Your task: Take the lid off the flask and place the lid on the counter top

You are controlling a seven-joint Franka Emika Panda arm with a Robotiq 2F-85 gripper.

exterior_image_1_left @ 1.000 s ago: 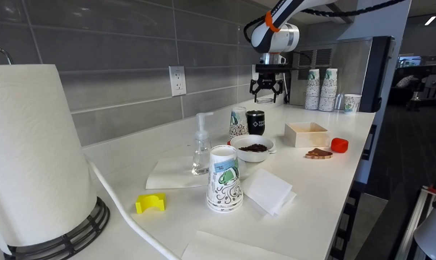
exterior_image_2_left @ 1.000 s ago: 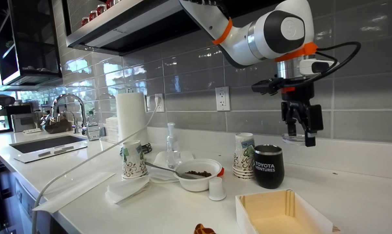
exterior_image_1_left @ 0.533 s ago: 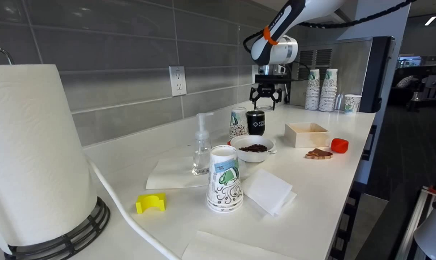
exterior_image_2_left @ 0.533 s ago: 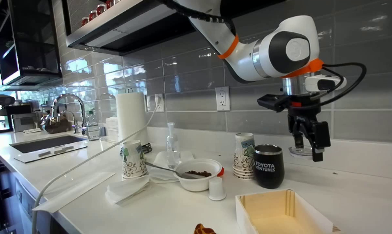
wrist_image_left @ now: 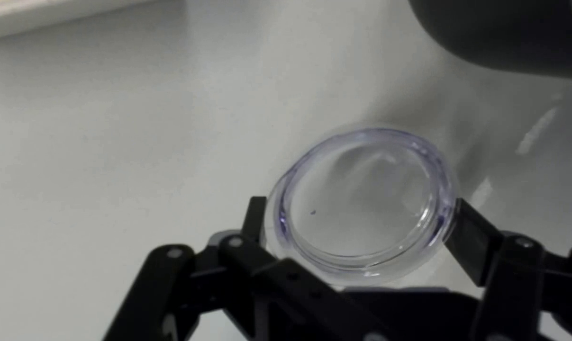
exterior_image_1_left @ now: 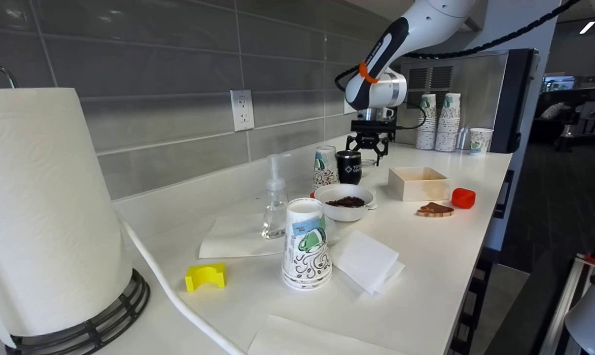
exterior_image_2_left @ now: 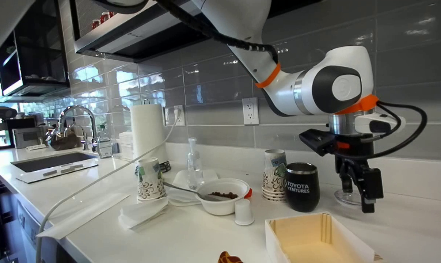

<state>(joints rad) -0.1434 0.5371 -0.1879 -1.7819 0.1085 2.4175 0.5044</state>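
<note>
Gripper (exterior_image_2_left: 357, 198) pointing down, low over the white counter top (exterior_image_2_left: 191, 237), holding the lid (wrist_image_left: 361, 203). Wrist view: finger pads (wrist_image_left: 475, 241) set against opposite sides of the lid, a clear round piece; jaws spaced to its width. Lid about level, at the surface of the counter top or barely above it; cannot tell whether the two touch. In both exterior views lid sits just right of the flask (exterior_image_2_left: 302, 188); wrist view shows them apart. Flask: black, upright, lid off, metal rim showing. Immediately left of it, a stack of printed paper cups (exterior_image_2_left: 274, 175). On the near side of the flask in an exterior view, a pale wooden box (exterior_image_2_left: 300, 228). Left of the cups, a white bowl (exterior_image_2_left: 218, 208) with small dark pieces inside and a metal utensil (exterior_image_2_left: 210, 198) resting across its rim; a small white cup (exterior_image_2_left: 243, 212), wide end down, just beside the bowl's right side. In an exterior view, a flat brown piece (exterior_image_1_left: 435, 210) and a red block (exterior_image_1_left: 463, 198) lie on the near side of the box, red block to the right. Yellow block (exterior_image_1_left: 206, 276) at near left, beside the white cord (exterior_image_1_left: 166, 286).
</note>
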